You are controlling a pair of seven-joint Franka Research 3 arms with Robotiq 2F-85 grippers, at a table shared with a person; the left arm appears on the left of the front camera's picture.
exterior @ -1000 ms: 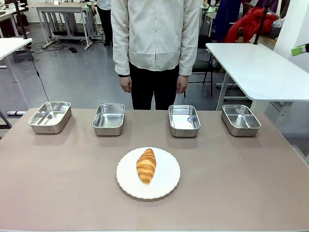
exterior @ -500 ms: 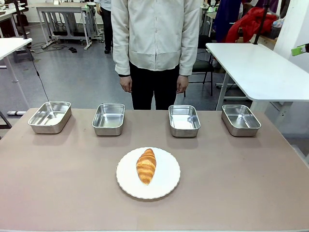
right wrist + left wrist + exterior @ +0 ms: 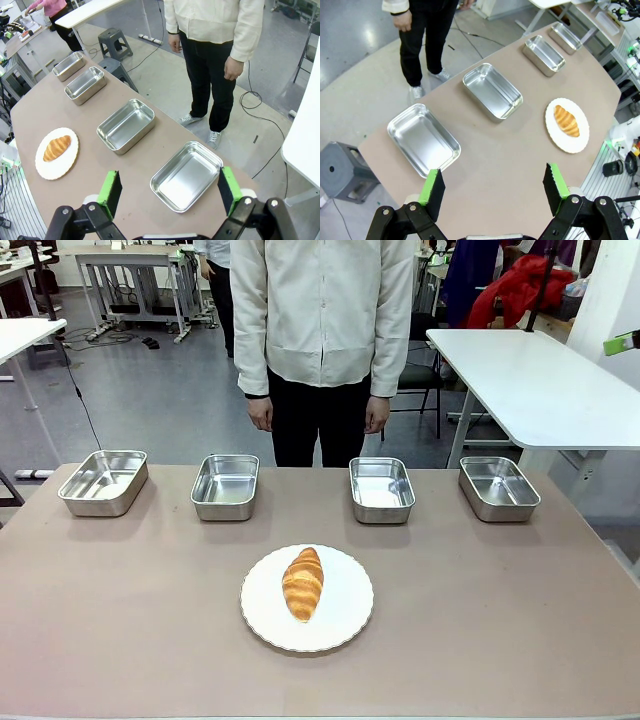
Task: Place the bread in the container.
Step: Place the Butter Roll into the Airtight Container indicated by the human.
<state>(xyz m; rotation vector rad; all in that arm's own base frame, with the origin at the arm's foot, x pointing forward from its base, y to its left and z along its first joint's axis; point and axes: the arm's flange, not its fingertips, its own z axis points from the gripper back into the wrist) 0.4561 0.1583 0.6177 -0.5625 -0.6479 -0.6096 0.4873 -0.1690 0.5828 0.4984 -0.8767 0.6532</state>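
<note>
Across the brown table (image 3: 520, 630), four empty steel containers are lining the far edge, from the left-end container (image 3: 103, 480) to the right-end container (image 3: 498, 488), mouths up for a drop from above. The bread (image 3: 303, 583) is lying on the white plate (image 3: 345, 625) at the middle, likely reachable by either arm. The left gripper (image 3: 493, 175) and the right gripper (image 3: 169, 175) are hovering high over the table's ends, jaws spread wide and empty, while the person (image 3: 322, 330) is standing back, hands hanging down.
</note>
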